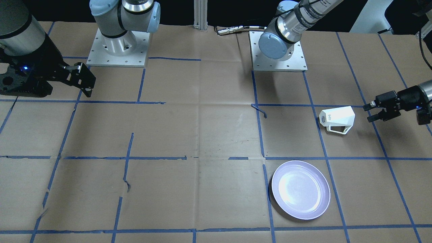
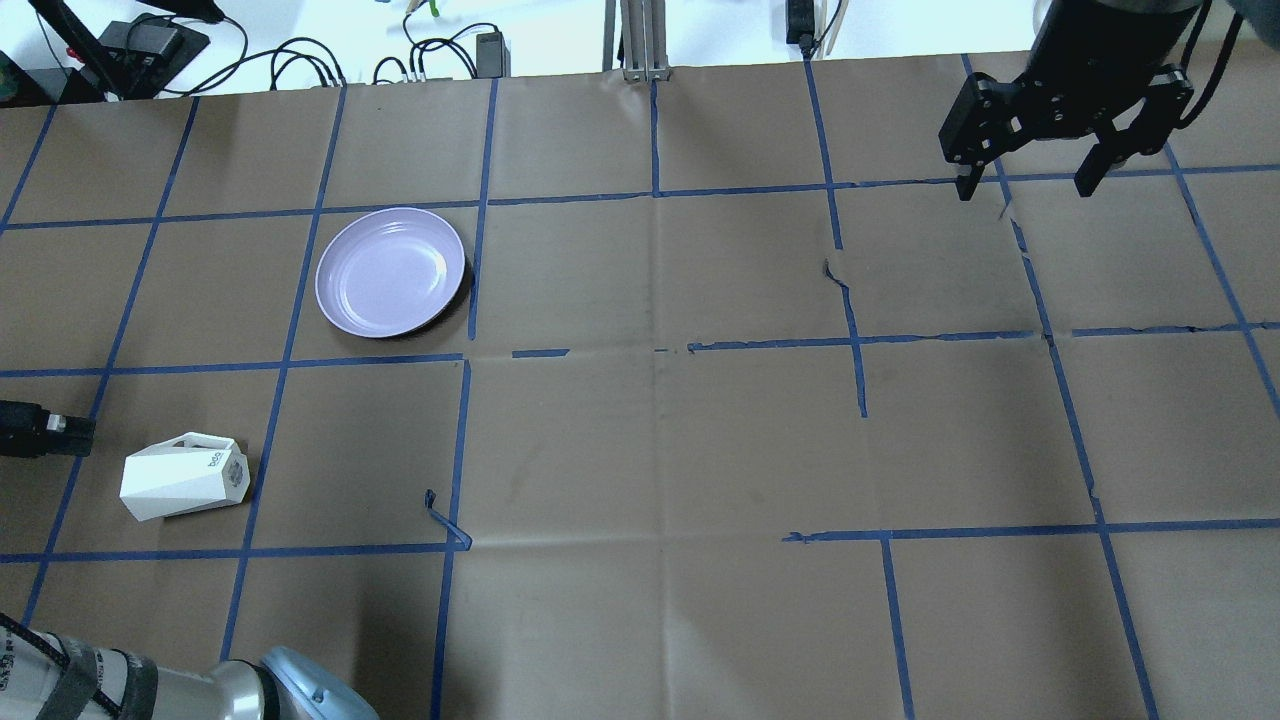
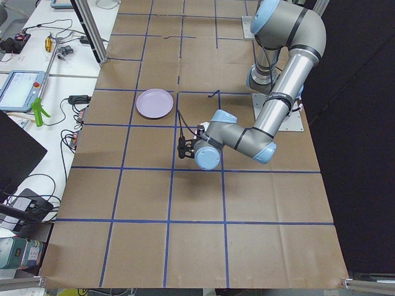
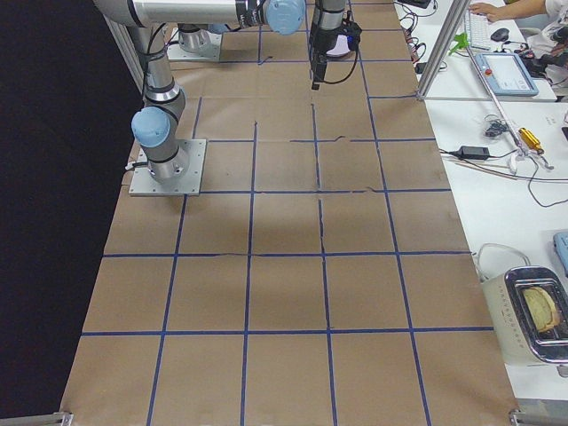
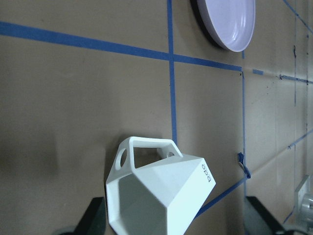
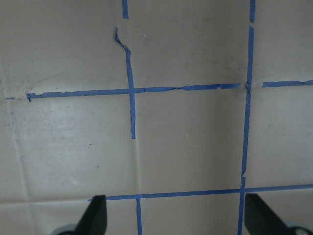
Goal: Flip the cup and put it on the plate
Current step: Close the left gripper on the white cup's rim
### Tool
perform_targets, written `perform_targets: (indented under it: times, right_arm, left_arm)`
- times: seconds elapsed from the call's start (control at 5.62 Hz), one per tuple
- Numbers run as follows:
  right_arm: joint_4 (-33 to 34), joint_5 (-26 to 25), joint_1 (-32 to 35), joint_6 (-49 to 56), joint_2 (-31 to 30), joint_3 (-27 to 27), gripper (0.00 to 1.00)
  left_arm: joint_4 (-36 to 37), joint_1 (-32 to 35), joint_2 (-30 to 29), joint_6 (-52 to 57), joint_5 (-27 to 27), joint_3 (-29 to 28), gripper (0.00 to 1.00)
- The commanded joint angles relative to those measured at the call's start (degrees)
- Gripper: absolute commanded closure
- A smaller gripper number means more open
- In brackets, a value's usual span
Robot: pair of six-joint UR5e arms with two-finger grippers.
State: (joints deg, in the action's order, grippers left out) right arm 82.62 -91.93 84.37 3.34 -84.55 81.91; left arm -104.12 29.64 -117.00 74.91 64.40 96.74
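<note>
The cup (image 1: 337,118) lies on its side, mouth facing the nearby left gripper (image 1: 368,113), spread wide and empty; the right gripper (image 2: 1025,186), likewise spread and empty, hangs well apart.

Hardly any text I can read.
Cup (image 5: 156,196) base: small dark three-letter logo (image 5: 207,174), unclear; my left arm (image 1: 287,28) bears band lettering (image 1: 308,15), too blurred.

The cup (image 1: 337,118) lies on its side on the paper-covered table (image 1: 202,135), its logo base towards the view's left and its handle on the near side. The left gripper (image 1: 368,113) is just beside the rim end, fingers apart. The plate (image 1: 300,189) sits nearer the camera, apart from both
</note>
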Motion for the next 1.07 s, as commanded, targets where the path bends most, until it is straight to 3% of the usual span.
perform_targets:
  times: [0.0,0.18,0.36,0.53,0.71,0.89]
  right_arm:
    - [0.00,0.00,0.00,0.00,0.00,0.00,0.00]
    - [0.00,0.00,0.00,0.00,0.00,0.00,0.00]
    - [0.00,0.00,0.00,0.00,0.00,0.00,0.00]
    - [0.00,0.00,0.00,0.00,0.00,0.00,0.00]
    - [0.00,0.00,0.00,0.00,0.00,0.00,0.00]
    - [0.00,0.00,0.00,0.00,0.00,0.00,0.00]
  left_arm:
    - [-8.25,-0.11,-2.26,5.84,-0.24,1.34,0.02]
    - [-8.38,-0.11,-2.26,6.47,-0.41,4.31,0.02]
    - [-7.77,-0.11,-2.26,6.65,-0.24,4.42,0.20]
    - [-7.68,-0.11,-2.18,8.31,0.02,3.64,0.62]
    - [-7.59,-0.11,-2.18,8.41,-0.06,3.55,0.97]
    - [-7.42,-0.11,-1.31,8.24,-0.41,3.55,1.00]
